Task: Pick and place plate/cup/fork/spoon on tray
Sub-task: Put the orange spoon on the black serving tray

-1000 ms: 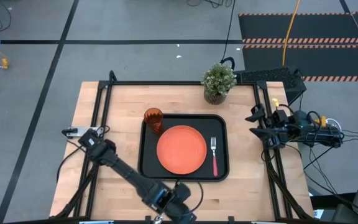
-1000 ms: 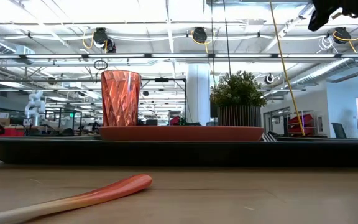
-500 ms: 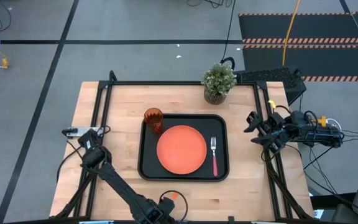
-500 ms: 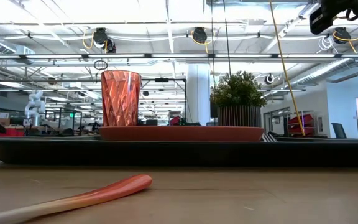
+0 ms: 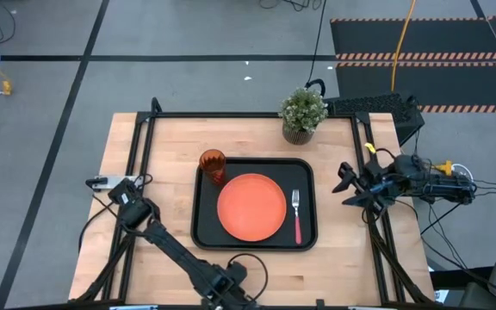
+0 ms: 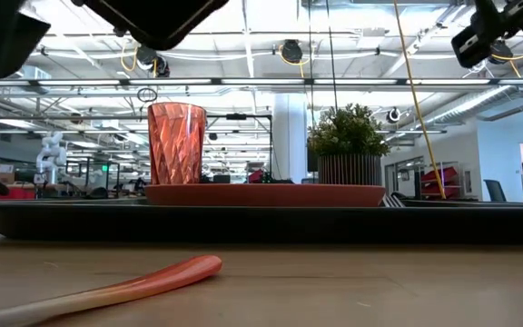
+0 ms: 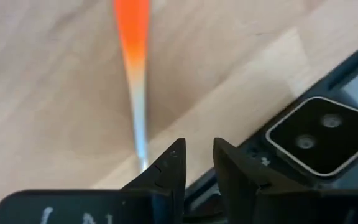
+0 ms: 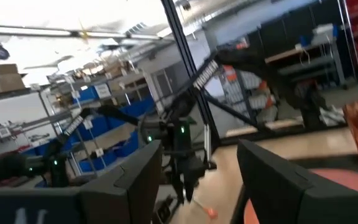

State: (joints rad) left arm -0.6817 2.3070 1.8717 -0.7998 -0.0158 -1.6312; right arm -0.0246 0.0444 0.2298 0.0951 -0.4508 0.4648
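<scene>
The wooden surface carries the tray, which lies flat near its middle, long side running left to right in the high view. On the tray the plate sits centred and flat. The cup stands upright at the tray's far left corner, just beside the plate's rim. The fork lies on the tray's right part, beside the plate, tines pointing to the far edge and the pinkish-red handle toward the near edge. A potted plant stands on the surface beyond the tray's far right corner, apart from it. The spoon lies flat on the bare surface in front of the tray's near rim, not on the tray; the low view shows its orange bowl end pointing toward the tray. The left tool is at the surface's near edge, directly over the spoon's pale end; its fingers stand narrow, a small gap between them, and the left wrist view shows the spoon running out just beyond the fingertips; whether they touch it cannot be told. The right tool hangs raised off the tray's right side, near the surface's right rail, fingers half open and holding nothing.
</scene>
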